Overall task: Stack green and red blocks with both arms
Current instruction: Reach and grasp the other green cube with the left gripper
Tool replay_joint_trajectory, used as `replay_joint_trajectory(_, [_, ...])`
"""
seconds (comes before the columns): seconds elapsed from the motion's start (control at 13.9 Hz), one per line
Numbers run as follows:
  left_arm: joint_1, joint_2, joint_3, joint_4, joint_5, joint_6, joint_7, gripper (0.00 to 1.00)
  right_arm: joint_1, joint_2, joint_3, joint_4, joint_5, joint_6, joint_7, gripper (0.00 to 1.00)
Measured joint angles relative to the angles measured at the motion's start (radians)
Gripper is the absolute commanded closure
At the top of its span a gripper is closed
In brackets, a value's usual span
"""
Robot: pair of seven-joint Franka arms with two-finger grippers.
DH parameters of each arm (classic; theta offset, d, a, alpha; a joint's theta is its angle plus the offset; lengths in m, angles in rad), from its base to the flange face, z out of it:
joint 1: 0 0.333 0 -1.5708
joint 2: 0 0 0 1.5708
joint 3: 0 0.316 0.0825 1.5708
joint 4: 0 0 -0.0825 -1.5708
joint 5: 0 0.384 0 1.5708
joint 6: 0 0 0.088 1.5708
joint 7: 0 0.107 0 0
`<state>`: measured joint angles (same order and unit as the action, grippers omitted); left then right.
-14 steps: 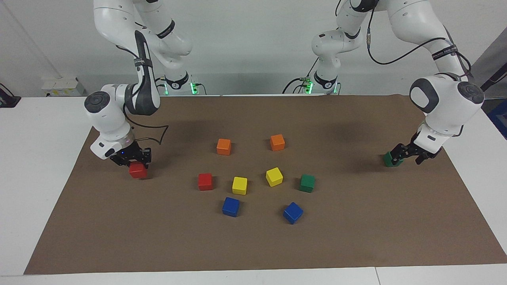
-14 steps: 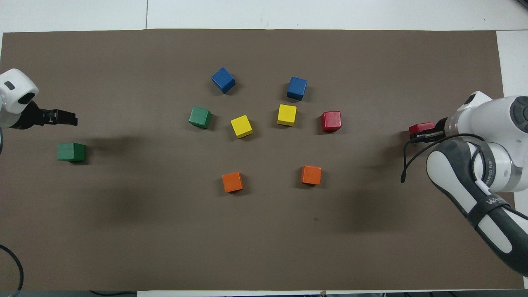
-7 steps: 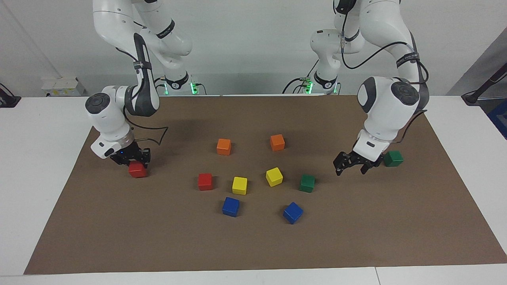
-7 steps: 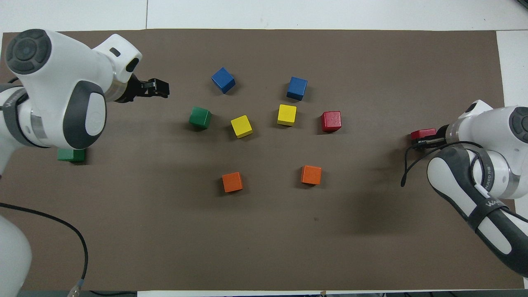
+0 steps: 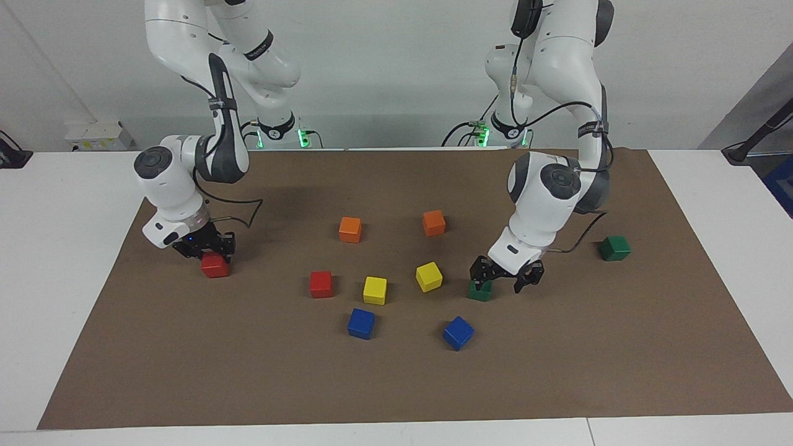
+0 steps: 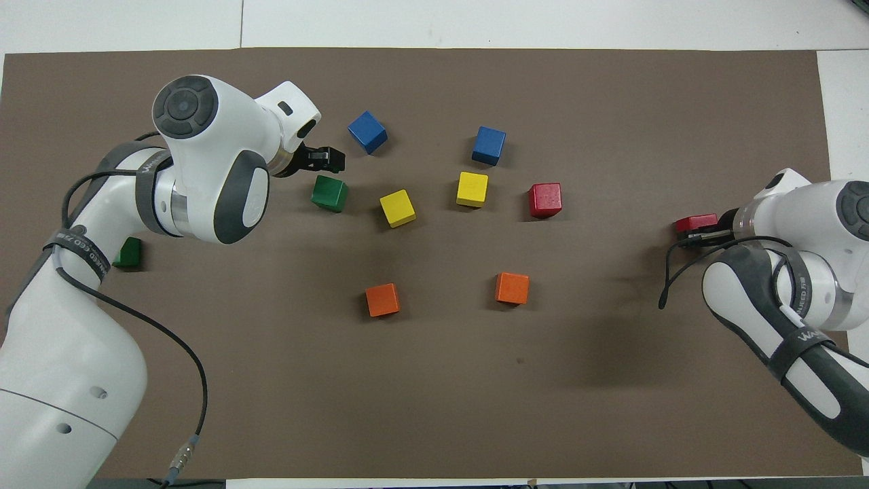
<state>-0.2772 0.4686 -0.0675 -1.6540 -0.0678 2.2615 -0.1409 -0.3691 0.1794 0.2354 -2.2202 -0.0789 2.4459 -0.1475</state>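
Now left hand [image 5: 506,278] spread over green cube [image 5: 480,290] — right hand [image 5: 202,245] on red cube [image 5: 215,266].

You face a plain pale wall [image 5: 384,74] above a white table [image 5: 56,248]. A brown mat [image 5: 396,378] covers most of the tabletop, leaving white margins at both ends and along the edges. A seam splits the white surface [image 6: 242,24] at the edge farthest from the robots. At the right arm's end, a white box [image 5: 99,135] sits against the wall. Light is even, with soft shadows on the mat.
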Motion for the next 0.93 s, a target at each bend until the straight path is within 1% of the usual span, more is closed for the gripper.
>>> replay_joint_trajectory(0.14, [0.0, 0.018, 0.001, 0.011, 0.0, 0.0, 0.056, 0.0, -0.002, 0.0, 0.0, -0.005, 0.0, 0.008, 0.0, 0.93])
replay_joint_trajectory(0.36, [-0.009, 0.02, -0.001, 0.011, 0.0, 0.001, 0.085, 0.0, -0.002, 0.002, 0.0, -0.01, 0.0, 0.01, 0.0, 0.91])
replay_joint_trajectory(0.43, [-0.017, 0.021, -0.002, 0.01, 0.0, 0.002, 0.085, 0.0, -0.002, 0.002, 0.0, -0.01, 0.0, 0.01, 0.0, 0.84])
replay_joint_trajectory(0.5, [-0.026, 0.023, -0.002, 0.006, 0.0, 0.003, 0.085, 0.0, -0.002, 0.002, 0.0, -0.01, 0.0, 0.01, 0.0, 0.51])
replay_joint_trajectory(0.58, [-0.035, 0.026, -0.002, 0.001, 0.0, 0.003, 0.085, 0.0, -0.002, 0.002, 0.0, -0.01, 0.0, 0.01, 0.0, 0.08])
replay_joint_trajectory(0.65, [-0.042, 0.03, -0.001, -0.004, 0.0, 0.004, 0.085, 0.0, -0.002, 0.002, 0.0, -0.01, 0.0, 0.01, 0.0, 0.0])
replay_joint_trajectory(0.93, [-0.047, 0.037, 0.0, -0.022, 0.006, 0.002, 0.09, 0.0, -0.002, 0.002, 0.0, -0.006, 0.0, 0.009, 0.0, 0.0])
